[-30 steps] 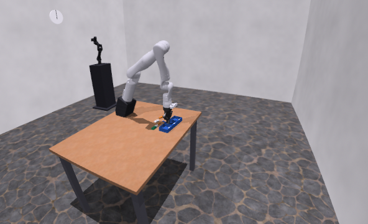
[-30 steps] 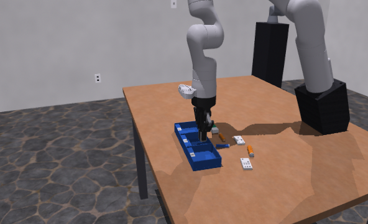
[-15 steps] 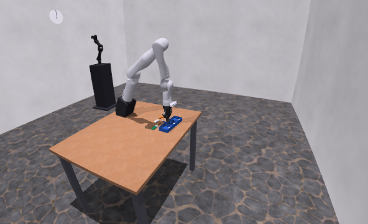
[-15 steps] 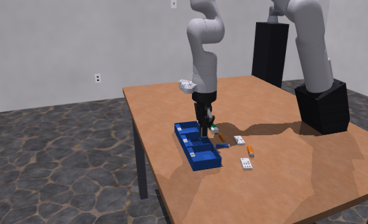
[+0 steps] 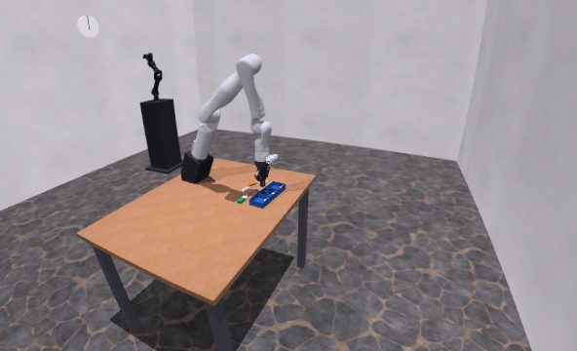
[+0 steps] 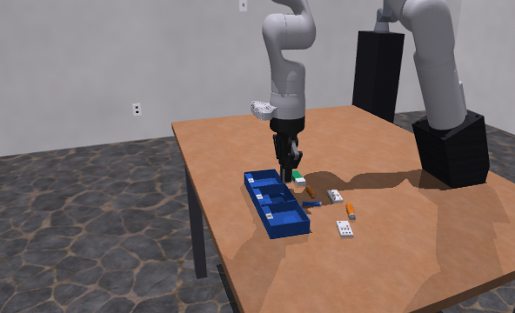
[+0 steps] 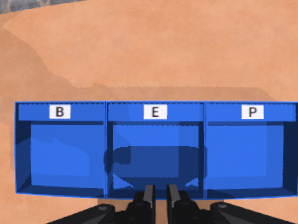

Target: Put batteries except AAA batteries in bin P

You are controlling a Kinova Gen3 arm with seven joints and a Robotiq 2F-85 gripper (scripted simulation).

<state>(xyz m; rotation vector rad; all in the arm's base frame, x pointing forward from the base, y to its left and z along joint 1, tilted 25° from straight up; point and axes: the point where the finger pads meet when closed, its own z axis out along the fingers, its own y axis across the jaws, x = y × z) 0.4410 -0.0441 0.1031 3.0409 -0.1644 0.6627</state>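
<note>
A blue tray of three bins point(image 6: 277, 204) stands near the table's edge. In the wrist view the bins are marked B point(image 7: 60, 152), E point(image 7: 154, 152) and P point(image 7: 252, 152), and all three look empty. My gripper point(image 6: 287, 167) hangs just above the table beside the tray, in line with bin E; its fingers are slightly apart with nothing between them. Beside the tray lie a small brown-orange battery point(image 6: 311, 191), a blue battery point(image 6: 311, 203) and a larger orange battery point(image 6: 351, 210).
A green and white block point(image 6: 298, 177) lies right by my fingers. Two white blocks point(image 6: 335, 196) point(image 6: 344, 229) lie among the batteries. The arm's black base point(image 6: 451, 149) stands at the table's far side. The table edge runs just past the tray.
</note>
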